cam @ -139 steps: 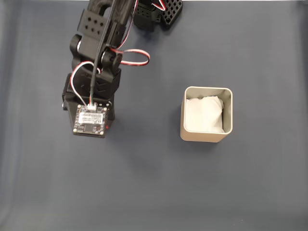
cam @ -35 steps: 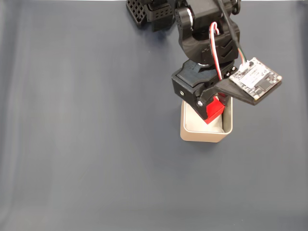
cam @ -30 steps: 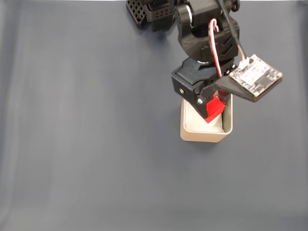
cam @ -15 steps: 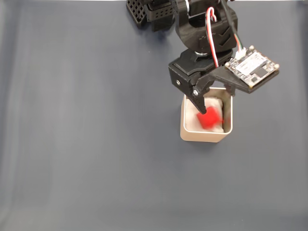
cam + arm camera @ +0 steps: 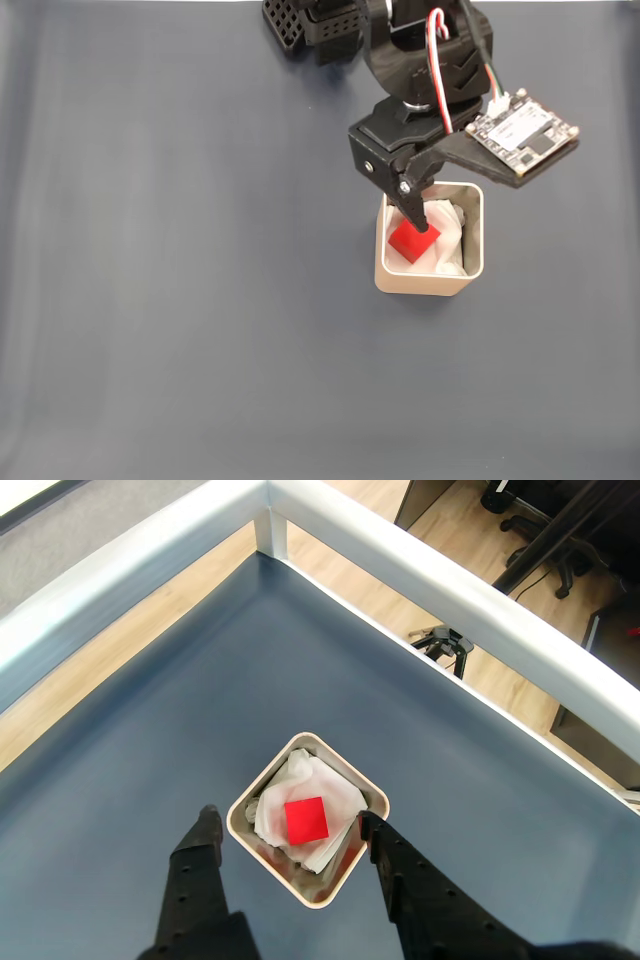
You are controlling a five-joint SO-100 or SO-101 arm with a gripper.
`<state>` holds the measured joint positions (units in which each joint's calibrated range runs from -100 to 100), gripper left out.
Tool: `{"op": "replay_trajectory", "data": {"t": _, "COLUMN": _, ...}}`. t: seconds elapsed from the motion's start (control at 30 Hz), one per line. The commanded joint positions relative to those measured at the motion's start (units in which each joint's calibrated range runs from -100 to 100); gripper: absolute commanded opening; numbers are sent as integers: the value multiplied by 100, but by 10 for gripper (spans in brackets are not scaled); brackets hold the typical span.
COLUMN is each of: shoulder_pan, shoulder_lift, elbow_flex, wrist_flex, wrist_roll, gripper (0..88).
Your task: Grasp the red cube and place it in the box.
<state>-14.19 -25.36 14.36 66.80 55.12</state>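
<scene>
We see the red cube (image 5: 306,820) lying on the crumpled white paper (image 5: 285,790) inside the box (image 5: 244,797), free of the pincer (image 5: 286,825). Half a second ago it was a red blur falling between the fingers; a second ago it was clamped in the pincer above the box. So the drop has just happened, and the cube has settled.

In the wrist view the pincer stands released, its two black fingers (image 5: 204,842) spread wide, the left one outside the box and the tip of the right one just within its right wall, touching neither cube nor box as far as we can tell. In the fixed view the cube (image 5: 412,240) sits toward the left side of the box (image 5: 428,282), tilted a little on the paper, with one finger tip hanging just above it.

We judge the placing done: the cube is within the walls of the box and resting on the lining, well below the rim. What remains, in our view, is only for the arm to draw back from the box without catching its thin wall. The box stands alone on the dark blue desk (image 5: 200,300), with the arm's base (image 5: 320,25) beyond its far side in the fixed view.
</scene>
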Motion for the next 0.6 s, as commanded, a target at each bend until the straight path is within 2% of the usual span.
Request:
{"op": "replay_trajectory", "data": {"t": 0.0, "shoulder_pan": 63, "shoulder_lift": -270, "elbow_flex": -53, "wrist_flex": 45, "wrist_roll": -59, "gripper": 340}}
{"op": "replay_trajectory", "data": {"t": 0.3, "shoulder_pan": 120, "shoulder_lift": -348, "elbow_flex": 1, "wrist_flex": 37, "wrist_roll": -73, "gripper": 315}}
{"op": "replay_trajectory", "data": {"t": 0.57, "shoulder_pan": 533, "shoulder_lift": -757, "elbow_flex": 768, "wrist_flex": -945, "wrist_roll": -122, "gripper": 68}}
